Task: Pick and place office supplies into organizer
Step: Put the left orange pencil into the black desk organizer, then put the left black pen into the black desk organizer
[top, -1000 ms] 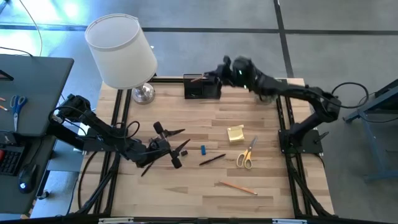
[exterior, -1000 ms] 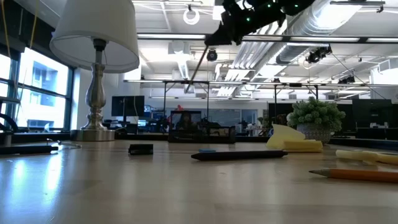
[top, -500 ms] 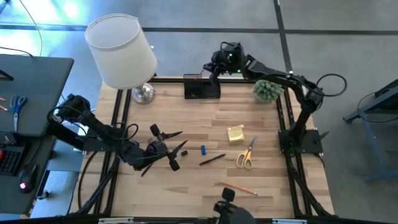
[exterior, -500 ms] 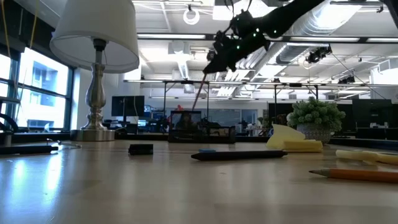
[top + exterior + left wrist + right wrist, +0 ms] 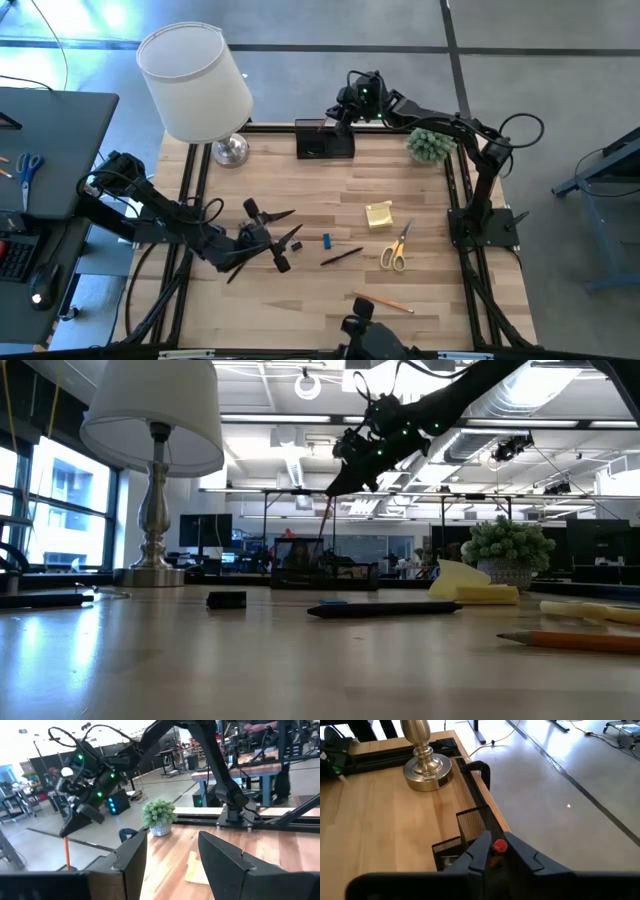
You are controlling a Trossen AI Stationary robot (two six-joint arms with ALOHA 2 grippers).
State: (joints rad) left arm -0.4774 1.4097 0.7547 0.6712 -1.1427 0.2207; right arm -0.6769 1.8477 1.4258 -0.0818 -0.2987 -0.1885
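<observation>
Above the small black mesh desk organizer (image 5: 324, 139) at the far edge of the wooden desk (image 5: 300, 300), the right gripper (image 5: 343, 113) holds a slim wooden pencil (image 5: 326, 520) with a red eraser end, its fingers (image 5: 479, 851) pinched narrowly on the upper part of the shaft. Pencil long axis: near vertical, leaning slightly in the low view, eraser end up between the fingers, lower end down at or just inside the taller pen-cup section; whether the tip has entered cannot be told. Handling, as judged: light, stiff, smooth-sided, so it may pivot or slip in a two-point pinch; a hold near the upper end suits lowering it tip-first into the cup.

Left gripper (image 5: 262, 235): well above the left-middle part of the desk, fingers (image 5: 131, 862) partly open, holding nothing.

Loose supplies on the desk: second wooden pencil (image 5: 381, 300), long axis running left to right near the front edge; dark pen (image 5: 341, 256), lying aslant; orange-handled scissors (image 5: 396, 249), handles toward the front edge; yellow sticky-note pad (image 5: 379, 214), flat, soft-edged; small blue piece (image 5: 326, 240). Thin items lying flat probably call for a pinch across the shaft at mid-length
</observation>
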